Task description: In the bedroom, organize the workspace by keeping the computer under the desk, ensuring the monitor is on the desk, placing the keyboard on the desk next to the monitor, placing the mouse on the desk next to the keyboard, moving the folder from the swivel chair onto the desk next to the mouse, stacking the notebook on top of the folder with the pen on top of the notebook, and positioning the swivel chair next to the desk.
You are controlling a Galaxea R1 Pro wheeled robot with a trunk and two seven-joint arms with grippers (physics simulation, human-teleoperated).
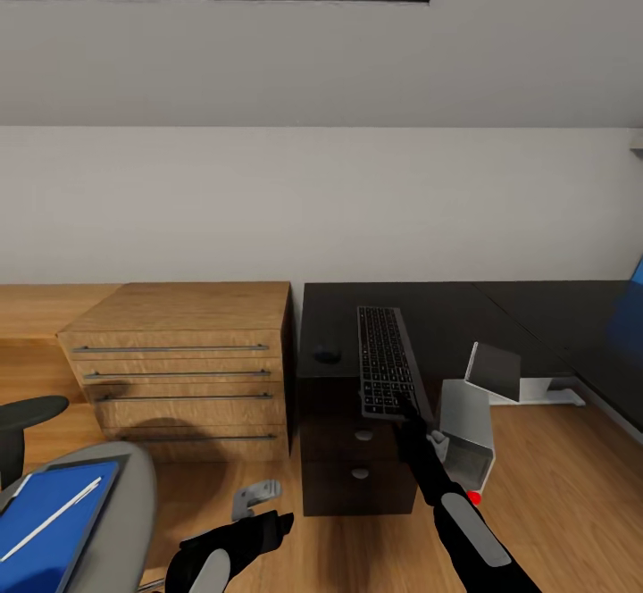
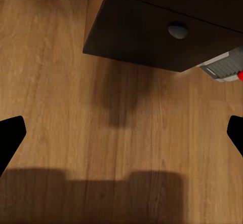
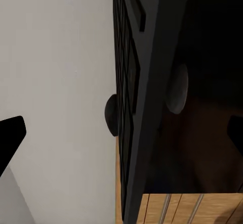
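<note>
- My right gripper [image 1: 404,404] sits at the near end of the keyboard [image 1: 385,358] on the desk [image 1: 464,312]; I cannot tell its grip
- My left gripper [image 1: 284,522] hangs spread over the floor [image 2: 66,82]
- The mouse [image 1: 327,354] lies left of the keyboard
- The folder [image 1: 49,522] and pen [image 1: 54,516] rest on the swivel chair [image 1: 134,495]

light wooden drawer unit [image 1: 183,370] with four long handles stands against white wall [image 1: 321,191]; wooden floor [image 2: 76,107]
</note>
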